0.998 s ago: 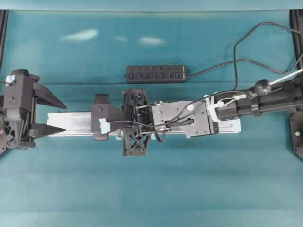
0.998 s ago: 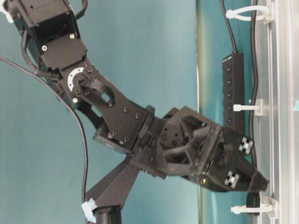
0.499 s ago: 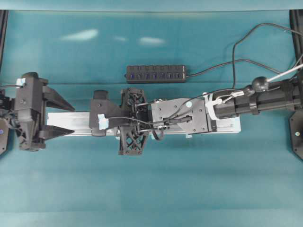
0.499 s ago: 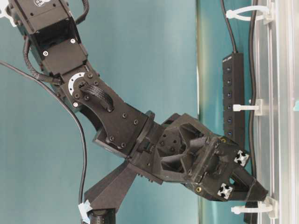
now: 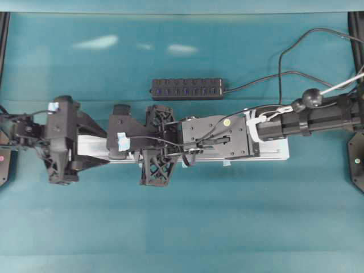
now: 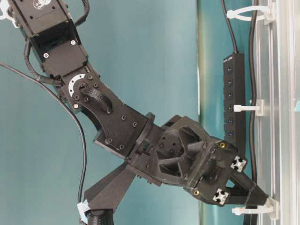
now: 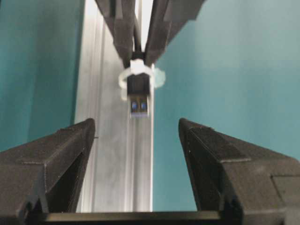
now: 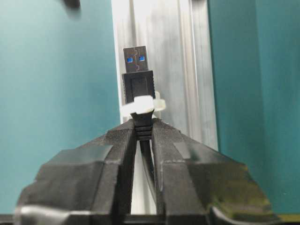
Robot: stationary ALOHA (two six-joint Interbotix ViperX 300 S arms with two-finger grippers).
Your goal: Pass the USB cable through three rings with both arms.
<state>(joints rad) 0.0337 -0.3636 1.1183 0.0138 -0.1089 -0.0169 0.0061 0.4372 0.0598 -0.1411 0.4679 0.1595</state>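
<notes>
While the rail (image 5: 267, 152) runs across the tabletop (image 5: 182, 227), the right gripper (image 8: 143, 136) is clamped on the cable (image 8: 144, 154), plug (image 7: 139, 96) poked through a ring (image 7: 136, 72). Left gripper (image 7: 136, 140) gapes wide just short of the plug. If it closes off-centre, it'll probably knock the plug back out.

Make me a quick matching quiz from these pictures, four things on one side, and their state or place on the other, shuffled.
1. left gripper
2. right gripper
3. USB plug
4. hub

a. poking through a white ring
b. lying on the teal table beyond the rail
c. open, facing the plug
d. shut on the cable just behind the plug

Pairs: 1-c, 2-d, 3-a, 4-b
</notes>
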